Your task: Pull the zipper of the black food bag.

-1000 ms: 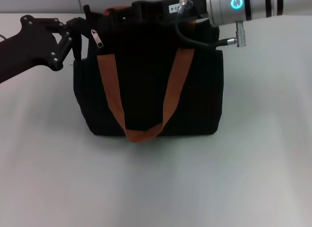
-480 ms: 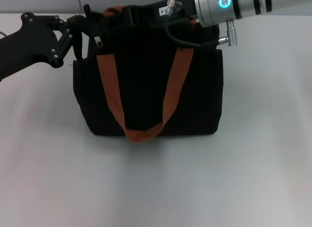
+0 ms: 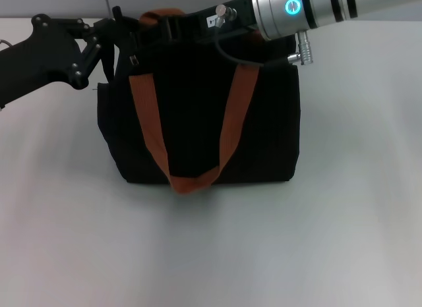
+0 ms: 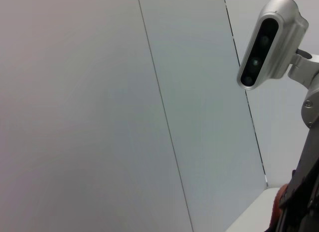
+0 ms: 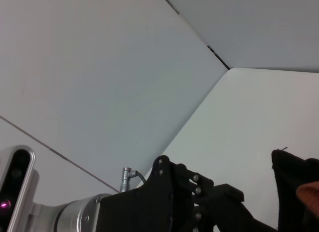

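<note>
Since 1 s ago, right arm has slid across the bag top toward the robot's left; its lit ring sat further right earlier, and the right pincer [image 3: 155, 27] now sits at the bag's upper left corner, close to the left pincer [image 3: 113, 31]. Silver pull tab, plainly hanging at the top left corner before, is now mostly hidden; only a small glint shows between the two pincers, so zipper [image 3: 134, 58] pos. is approx. Left pincer barely moved, at the bag's top left corner. Left pincer is nearly shut; can't tell whether right one is apart, or whether either pincer is clamped on anything; fingers lost against black fabric.

Black food bag [image 3: 198, 116] stands upright near the far edge of the white counter [image 3: 264, 254], about midway between its side edges, same spot as before. Orange-brown strap [image 3: 191, 182] hangs down its front.

Small white label on right wrist, writing unreadable.
</note>
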{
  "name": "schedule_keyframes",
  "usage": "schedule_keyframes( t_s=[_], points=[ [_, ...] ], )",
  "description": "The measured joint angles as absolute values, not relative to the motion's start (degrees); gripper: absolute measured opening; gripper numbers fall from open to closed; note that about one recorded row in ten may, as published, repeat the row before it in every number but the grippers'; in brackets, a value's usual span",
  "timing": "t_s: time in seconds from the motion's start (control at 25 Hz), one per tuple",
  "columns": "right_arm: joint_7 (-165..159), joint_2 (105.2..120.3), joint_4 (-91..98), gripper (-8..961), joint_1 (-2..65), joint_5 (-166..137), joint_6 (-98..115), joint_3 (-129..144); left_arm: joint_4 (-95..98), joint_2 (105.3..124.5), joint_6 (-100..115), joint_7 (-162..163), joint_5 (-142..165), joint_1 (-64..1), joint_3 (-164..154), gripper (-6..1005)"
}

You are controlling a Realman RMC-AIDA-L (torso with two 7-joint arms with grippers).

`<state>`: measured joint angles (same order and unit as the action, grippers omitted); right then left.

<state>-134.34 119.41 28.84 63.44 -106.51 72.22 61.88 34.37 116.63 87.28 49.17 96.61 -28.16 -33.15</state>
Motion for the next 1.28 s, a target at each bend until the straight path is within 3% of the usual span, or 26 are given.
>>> schedule_keyframes(
  t_s=[0.4, 1.28],
  points=[
    [-135.3, 119.52, 28.7, 378, 64.6, -106.5, 72.2, 62.7, 34.4, 116.89, 86.8, 49.7, 96.7, -28.3, -33.7, 27],
    [-138.0, 119.71, 28.7, 364, 64.3, -105.7, 70.1, 65.5, 34.4, 117.19, 85.8, 50.6, 96.7, -28.6, -33.7, 27]
  ],
)
